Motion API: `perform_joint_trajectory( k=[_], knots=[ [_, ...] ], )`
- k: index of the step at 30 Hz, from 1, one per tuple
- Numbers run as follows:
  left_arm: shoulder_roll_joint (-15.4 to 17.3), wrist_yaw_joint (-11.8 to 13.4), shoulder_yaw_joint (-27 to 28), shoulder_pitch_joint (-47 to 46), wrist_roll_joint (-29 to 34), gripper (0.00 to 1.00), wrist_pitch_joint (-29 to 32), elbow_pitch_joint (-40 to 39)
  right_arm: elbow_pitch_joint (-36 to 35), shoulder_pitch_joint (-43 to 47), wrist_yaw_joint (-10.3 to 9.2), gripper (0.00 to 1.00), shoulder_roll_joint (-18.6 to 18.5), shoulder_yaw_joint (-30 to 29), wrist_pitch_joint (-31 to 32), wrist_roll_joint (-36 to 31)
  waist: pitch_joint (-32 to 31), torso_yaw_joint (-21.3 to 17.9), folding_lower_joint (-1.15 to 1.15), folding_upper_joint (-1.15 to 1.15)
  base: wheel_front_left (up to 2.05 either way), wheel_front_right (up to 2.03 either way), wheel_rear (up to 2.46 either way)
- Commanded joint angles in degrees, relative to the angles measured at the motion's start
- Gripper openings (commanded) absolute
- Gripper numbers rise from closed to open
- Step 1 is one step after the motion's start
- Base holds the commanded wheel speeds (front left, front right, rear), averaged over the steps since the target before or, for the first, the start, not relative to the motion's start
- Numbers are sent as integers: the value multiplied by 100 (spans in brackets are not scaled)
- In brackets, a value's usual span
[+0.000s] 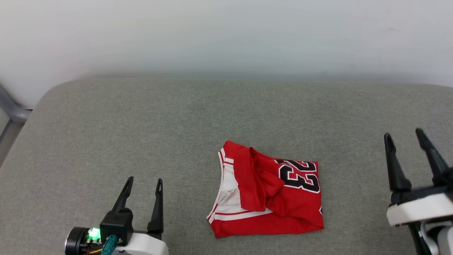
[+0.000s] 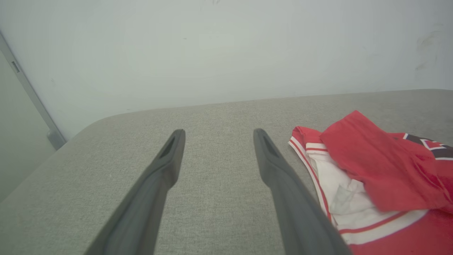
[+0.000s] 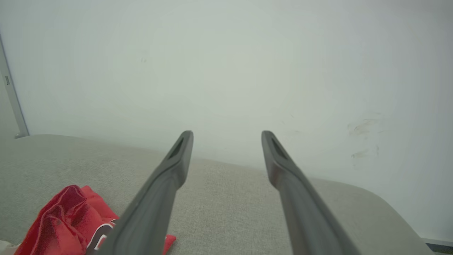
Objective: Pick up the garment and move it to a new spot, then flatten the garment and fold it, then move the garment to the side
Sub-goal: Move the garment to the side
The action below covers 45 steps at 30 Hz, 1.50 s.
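Long dark tapered fingers (image 1: 157,205) rise from white wrist shells (image 1: 417,209).
The left gripper (image 1: 145,180) carries a green light (image 1: 94,233), teal plug (image 1: 109,245) and black round cap (image 1: 75,241) at seven o'clock; the right gripper (image 1: 403,133) trails a pale cable (image 1: 426,238) at four o'clock.

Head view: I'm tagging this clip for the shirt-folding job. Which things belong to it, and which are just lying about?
Belongs to the job:
garment, lying loosely bunched
left end effector, open
right end effector, open

Just around:
grey cushion under it all
white wall
metal post at far left
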Motion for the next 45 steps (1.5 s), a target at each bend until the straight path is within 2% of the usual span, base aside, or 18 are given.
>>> perform_joint_trajectory(
  k=[1,5,10,15,20,23,26,32,37,40,45],
  knots=[
    [7,-18,-1,-104,20,100,-13,6,-18,-314,-5,100,-181,74,116,80,64,29,0,0,0,0,0],
    [8,-35,-13,-205,37,100,-13,-3,32,-1048,-5,100,-652,410,762,439,197,78,0,0,0,0,0],
    [-6,-18,-26,-301,47,100,-13,-26,9,-1813,-5,100,-1211,1225,2298,1207,380,121,0,0,0,0,0],
    [-29,-6,-38,-378,31,100,-13,-38,81,-2234,-5,100,-1556,1975,4019,2127,538,132,0,0,0,0,0],
    [-57,-13,-93,-513,25,100,-13,-38,290,-2321,-4,100,-1667,2287,5515,3096,697,189,0,0,0,0,0],
    [-82,-27,-142,-613,17,100,-13,-37,406,-2286,-4,100,-1763,2346,6092,3457,807,251,0,0,0,0,0],
    [-93,-27,-150,-690,-23,100,-13,-24,560,-2187,-4,100,-1694,2334,6366,3709,923,326,0,0,0,0,0],
    [-123,-39,-187,-848,-57,100,-13,-16,974,-2105,-4,100,-1433,2296,6493,3830,1197,493,0,0,0,0,0],
    [-143,-60,-240,-956,-73,100,-13,6,1304,-2026,-4,100,-1232,2319,6453,3822,1355,619,0,0,0,0,0],
    [-161,-61,-278,-1038,-92,100,-13,32,1576,-1805,-4,100,-1179,2526,6435,3742,1431,709,0,0,0,0,0],
    [-174,-43,-279,-1070,-99,100,-13,55,1744,-1718,-4,100,-1099,2715,6041,3762,1453,774,0,0,0,0,0]
  ],
)
